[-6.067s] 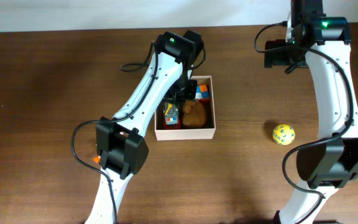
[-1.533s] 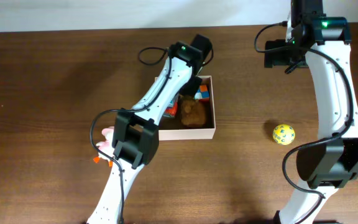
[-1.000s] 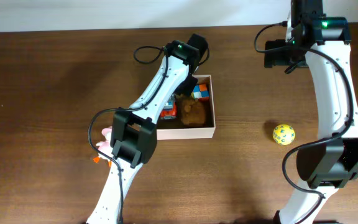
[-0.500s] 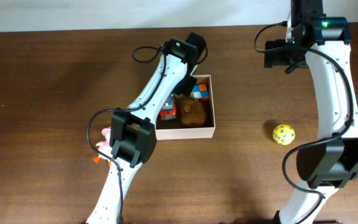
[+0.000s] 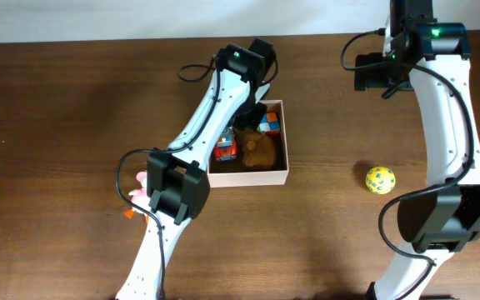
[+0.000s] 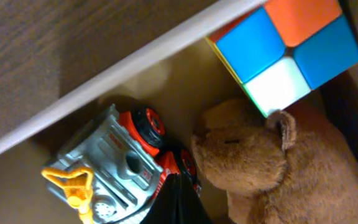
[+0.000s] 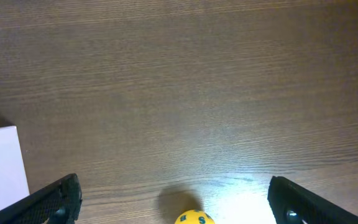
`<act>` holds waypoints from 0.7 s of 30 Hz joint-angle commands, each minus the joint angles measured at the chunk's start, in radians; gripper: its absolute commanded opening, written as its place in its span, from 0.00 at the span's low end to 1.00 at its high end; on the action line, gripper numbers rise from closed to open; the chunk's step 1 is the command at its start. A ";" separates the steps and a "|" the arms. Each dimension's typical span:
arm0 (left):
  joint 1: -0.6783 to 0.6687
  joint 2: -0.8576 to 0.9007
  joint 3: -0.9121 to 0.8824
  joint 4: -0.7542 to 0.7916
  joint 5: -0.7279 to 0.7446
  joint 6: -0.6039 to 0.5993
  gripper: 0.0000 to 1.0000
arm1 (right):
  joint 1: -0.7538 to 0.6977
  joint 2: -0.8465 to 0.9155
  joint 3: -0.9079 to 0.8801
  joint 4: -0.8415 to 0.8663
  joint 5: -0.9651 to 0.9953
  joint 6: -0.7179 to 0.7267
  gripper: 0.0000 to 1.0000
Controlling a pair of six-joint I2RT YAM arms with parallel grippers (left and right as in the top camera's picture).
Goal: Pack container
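Sitting right under the left gripper, the container is a white box w/ a brown inside, mid table. L jaws are shut tight, holding nothing, tips down inside the box. Just beside the tips lies a red & grey toy truck; touching or not, can't tell. A brown teddy lies on the tips' other side. A colour cube sits past it in the corner. The right gripper hangs well apart from the box, jaws wide open, nothing in them. A yellow ball lies outside the box, well apart from the R jaws.
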 commanded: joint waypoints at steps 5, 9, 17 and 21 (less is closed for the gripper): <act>-0.005 0.005 -0.088 -0.011 0.019 0.013 0.02 | -0.003 -0.004 0.017 0.002 0.012 0.007 0.99; -0.005 0.005 -0.112 -0.010 0.010 0.016 0.02 | -0.003 -0.004 0.017 0.002 0.012 0.007 0.99; 0.013 0.005 -0.111 -0.021 -0.015 0.016 0.01 | -0.003 -0.004 0.017 0.002 0.012 0.007 0.99; 0.013 0.004 -0.104 -0.019 -0.015 0.016 0.02 | -0.003 -0.004 0.017 0.002 0.012 0.007 0.99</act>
